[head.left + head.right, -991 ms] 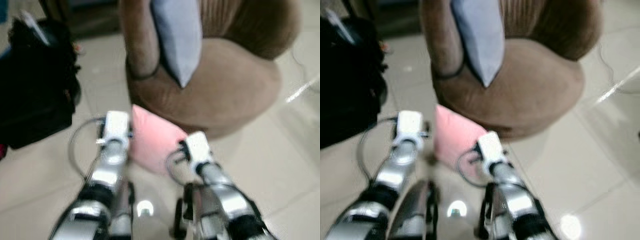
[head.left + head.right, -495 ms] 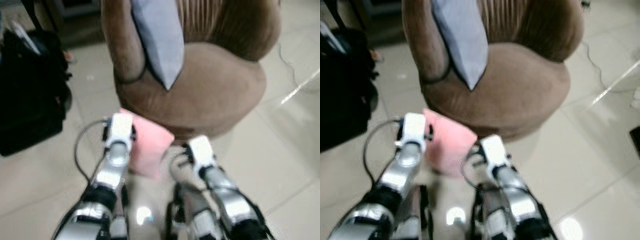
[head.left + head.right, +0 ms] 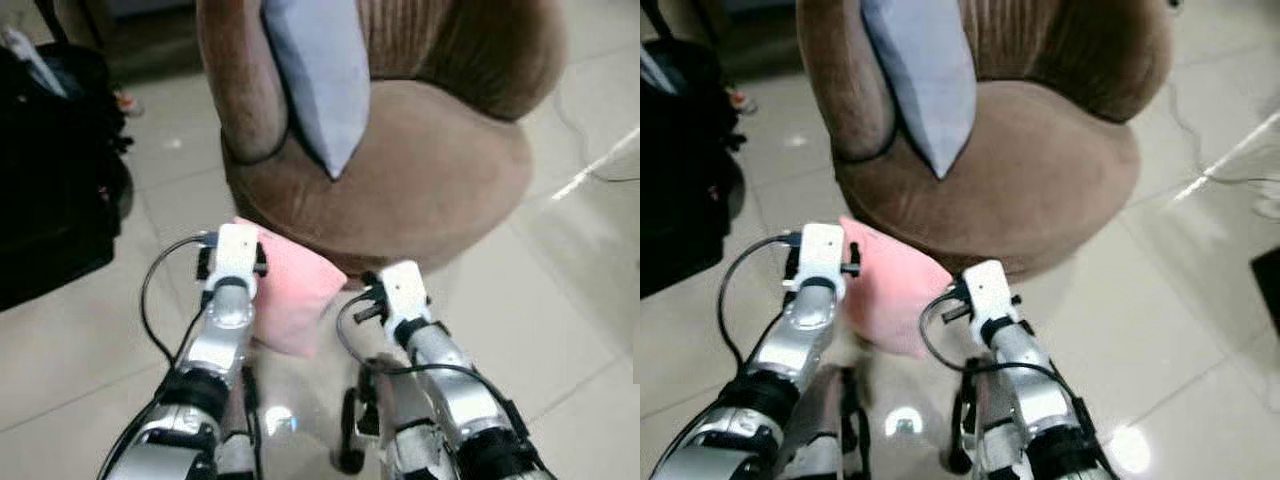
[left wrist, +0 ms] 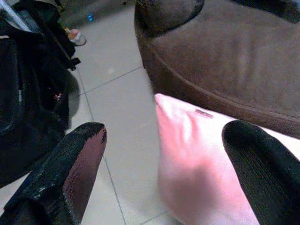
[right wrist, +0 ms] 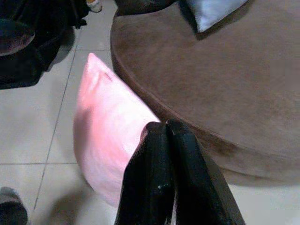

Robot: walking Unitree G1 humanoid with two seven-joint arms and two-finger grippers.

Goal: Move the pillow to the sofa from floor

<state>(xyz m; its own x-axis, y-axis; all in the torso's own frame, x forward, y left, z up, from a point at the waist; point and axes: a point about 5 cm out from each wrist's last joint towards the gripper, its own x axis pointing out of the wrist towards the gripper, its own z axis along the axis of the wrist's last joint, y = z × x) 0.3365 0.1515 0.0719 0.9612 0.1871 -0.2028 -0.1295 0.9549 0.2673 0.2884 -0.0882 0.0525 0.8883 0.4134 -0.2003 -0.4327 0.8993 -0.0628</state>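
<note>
Pillow [image 3: 296,288] pink, on floor [image 3: 90,330], leaning against sofa [image 3: 440,170] base | left gripper [image 4: 164,173] wide open around pillow edge | right gripper [image 5: 166,136] fingers pressed together, holding nothing, at pillow

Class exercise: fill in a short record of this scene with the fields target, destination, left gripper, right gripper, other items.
target: pink pillow leaning on the sofa's base, on the tiled floor
destination: brown sofa
left gripper: left gripper open, fingers astride the pillow's edge
right gripper: right gripper shut, just above the pillow
other items: grey cushion on sofa; black bag
</note>
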